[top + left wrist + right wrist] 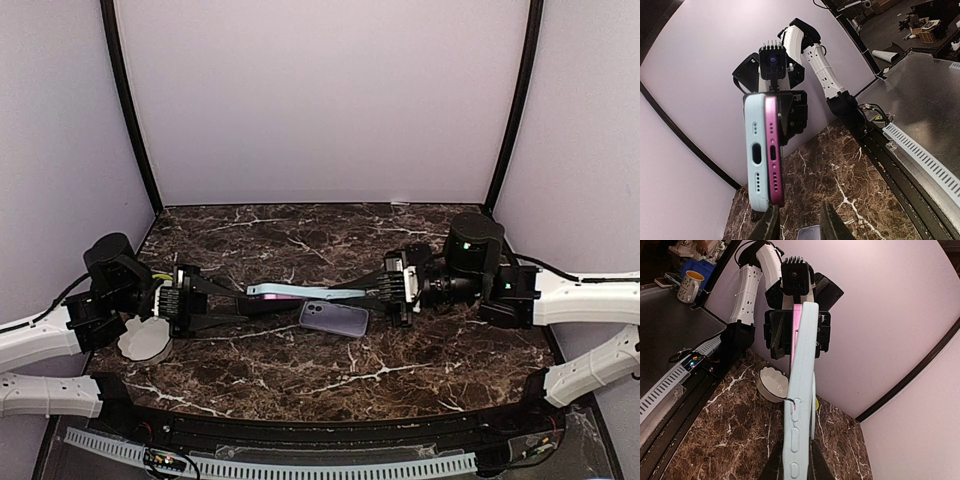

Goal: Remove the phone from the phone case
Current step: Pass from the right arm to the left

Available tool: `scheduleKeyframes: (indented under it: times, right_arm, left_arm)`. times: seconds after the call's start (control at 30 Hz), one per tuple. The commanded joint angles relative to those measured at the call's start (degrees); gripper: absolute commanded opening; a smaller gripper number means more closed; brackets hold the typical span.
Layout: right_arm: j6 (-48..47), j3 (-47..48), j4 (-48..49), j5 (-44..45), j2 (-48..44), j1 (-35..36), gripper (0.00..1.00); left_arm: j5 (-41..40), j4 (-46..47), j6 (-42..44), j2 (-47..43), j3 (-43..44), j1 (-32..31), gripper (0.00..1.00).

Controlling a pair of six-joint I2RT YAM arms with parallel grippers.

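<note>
Soft, even light washes the pale walls (320,100), leaving only faint shadows on the table (250,370) (its marble has a dull gloss). Both wrist views bow straight edges outward. The phone case (802,390) is crisp, while the fingers (774,470) at 6 o'clock are dim and blurred.

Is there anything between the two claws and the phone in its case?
Nothing visible. The right claw is shut on one end of the phone case, and the left claw is at the other end; its grip is unclear. A purple phone lies on the table below, not between.
</note>
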Motion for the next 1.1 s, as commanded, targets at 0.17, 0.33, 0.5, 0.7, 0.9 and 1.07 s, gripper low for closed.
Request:
scheduleKeyframes:
  times: [0.17,0.33,0.5,0.7,0.9,1.07]
  right_arm:
    - [-0.4,3.5,0.2,-4.5,2.1,1.3,0.00]
    - [-0.5,3.9,-0.9,-4.6,2.4,1.7,0.00]
    - [-1.2,3.9,-1.3,-4.1,2.8,2.2,0.00]
    - [-3.3,3.4,-0.2,-0.5,4.4,4.0,0.00]
    - [-2.5,2.5,4.8,2.9,5.6,5.5,0.00]
    - [-1.0,2.0,7.9,3.6,6.4,6.0,0.00]
  left_arm:
    - [-3.6,2.1,-0.6,-0.1,-0.1,0.0,0.33]
    - [-5.9,2.7,-0.8,0.2,-0.3,0.0,0.35]
    - [-8.1,3.2,-1.1,0.4,-0.2,0.0,0.35]
    - [-8.8,3.3,-1.4,0.8,0.0,0.0,0.35]
    - [-9.2,3.6,-1.3,1.3,0.1,0.0,0.27]
    - [-10.4,4.3,-0.8,1.2,0.0,0.0,0.17]
